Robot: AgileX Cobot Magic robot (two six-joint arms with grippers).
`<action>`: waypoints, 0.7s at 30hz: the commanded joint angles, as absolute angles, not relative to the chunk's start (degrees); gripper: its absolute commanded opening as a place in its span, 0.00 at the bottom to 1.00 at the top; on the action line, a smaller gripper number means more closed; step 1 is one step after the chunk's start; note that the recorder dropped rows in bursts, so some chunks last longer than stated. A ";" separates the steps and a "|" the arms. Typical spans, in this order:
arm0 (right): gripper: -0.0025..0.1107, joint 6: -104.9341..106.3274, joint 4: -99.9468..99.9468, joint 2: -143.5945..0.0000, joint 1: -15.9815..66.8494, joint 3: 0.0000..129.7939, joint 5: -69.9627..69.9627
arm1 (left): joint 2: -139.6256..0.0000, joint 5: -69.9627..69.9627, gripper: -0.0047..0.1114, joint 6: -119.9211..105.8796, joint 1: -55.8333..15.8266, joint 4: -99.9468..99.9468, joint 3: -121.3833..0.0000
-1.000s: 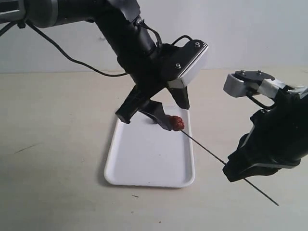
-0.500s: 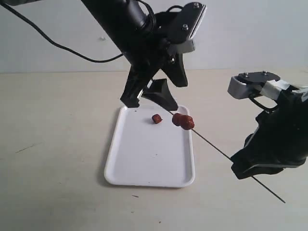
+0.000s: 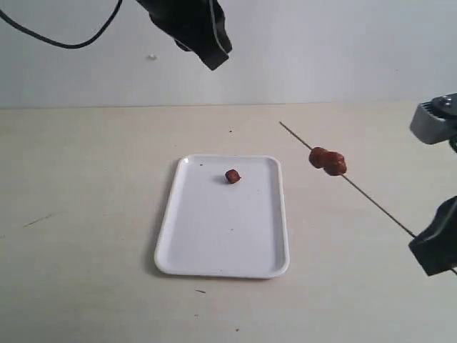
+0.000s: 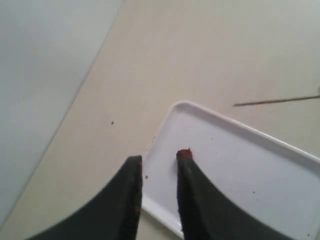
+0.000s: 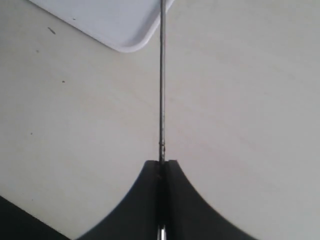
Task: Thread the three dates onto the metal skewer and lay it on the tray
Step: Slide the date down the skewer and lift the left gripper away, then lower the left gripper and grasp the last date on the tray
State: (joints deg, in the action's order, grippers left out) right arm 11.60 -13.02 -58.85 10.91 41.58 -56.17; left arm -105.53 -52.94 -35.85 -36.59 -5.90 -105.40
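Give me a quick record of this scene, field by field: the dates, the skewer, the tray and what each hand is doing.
tray: white, lying flat
loose date: one, on the tray near its far edge
dates on skewer: two, touching each other
skewer: slanted, right of the tray in the exterior view
right hand: shut on the skewer
left hand: open, empty, above the tray

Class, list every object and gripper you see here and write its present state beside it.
tray: flat on the table.
loose date: lying on the tray, not threaded.
metal skewer: held slanted above the table.
two dates: threaded on the metal skewer, touching.
right gripper: shut on the metal skewer.
left gripper: open, empty.
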 commanded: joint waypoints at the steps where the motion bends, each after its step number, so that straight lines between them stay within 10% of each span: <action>1: 0.02 6.74 -6.13 -53.51 10.65 41.46 -61.09 | -107.80 -53.19 0.42 -24.91 -34.54 -1.91 -105.28; 21: 0.02 4.76 -3.95 -50.02 10.65 41.46 -69.96 | -128.37 -56.63 0.49 -36.73 -33.42 -4.81 -109.28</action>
